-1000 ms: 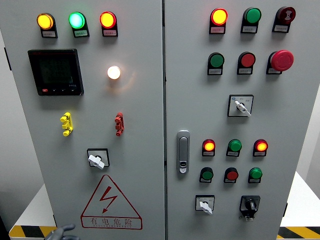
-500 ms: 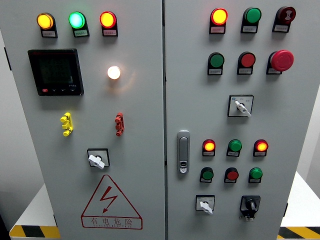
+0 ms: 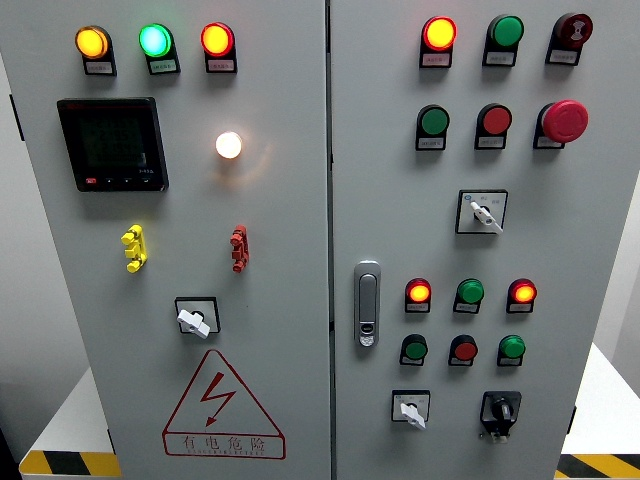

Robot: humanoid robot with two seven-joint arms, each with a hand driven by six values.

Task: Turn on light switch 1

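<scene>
A grey electrical cabinet fills the head view. On its left door a white rotary switch (image 3: 194,320) sits on a black square plate, its knob turned toward the lower left. A round lamp (image 3: 229,145) above it glows warm white. A yellow toggle (image 3: 133,248) and a red toggle (image 3: 238,248) sit between them. No robot hand shows anywhere in the frame.
Lit amber, green and red lamps (image 3: 153,40) run along the left door's top, above a black meter (image 3: 112,144). The right door carries push buttons, a red emergency button (image 3: 564,120), a door handle (image 3: 367,303) and more rotary switches (image 3: 410,409). A shock-warning triangle (image 3: 220,405) is low on the left door.
A grey hand that showed at the bottom left edge one second ago has dropped out of view. The panel itself looks the same.
</scene>
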